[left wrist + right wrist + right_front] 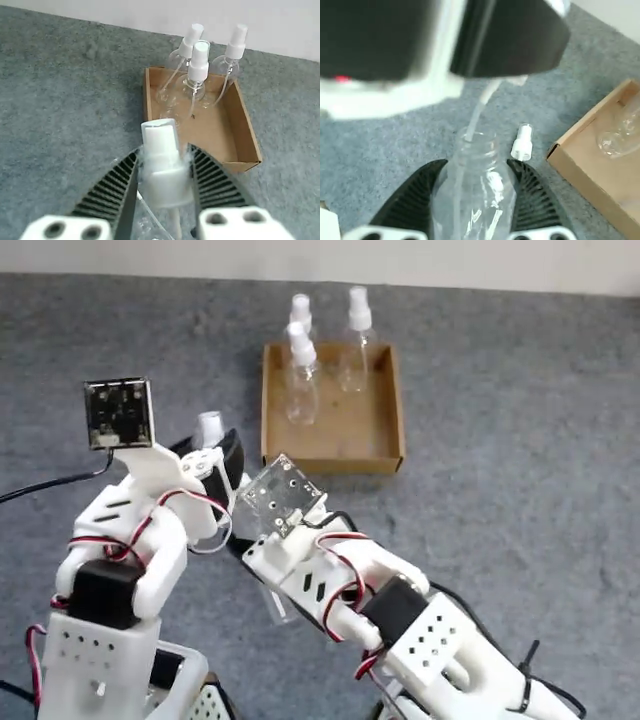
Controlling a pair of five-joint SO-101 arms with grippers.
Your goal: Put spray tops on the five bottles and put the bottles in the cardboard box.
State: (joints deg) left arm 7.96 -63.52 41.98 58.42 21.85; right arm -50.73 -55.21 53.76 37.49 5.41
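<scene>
Right wrist view: the right gripper [476,167] clamps the open bottle [470,210], left of centre in the high view; the left gripper [163,151] clamps a spray top [162,180], its tube [477,112] seemingly inside the bottle. Misalignment could bend the tube.

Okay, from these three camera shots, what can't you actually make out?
Left wrist view: the left gripper and top cover the neck of the bottle.
Right wrist view: the left gripper blocks the top's head, and the bottle's base is cut off by the edge.
High view: the left arm and right arm cover most of the held bottle.
</scene>
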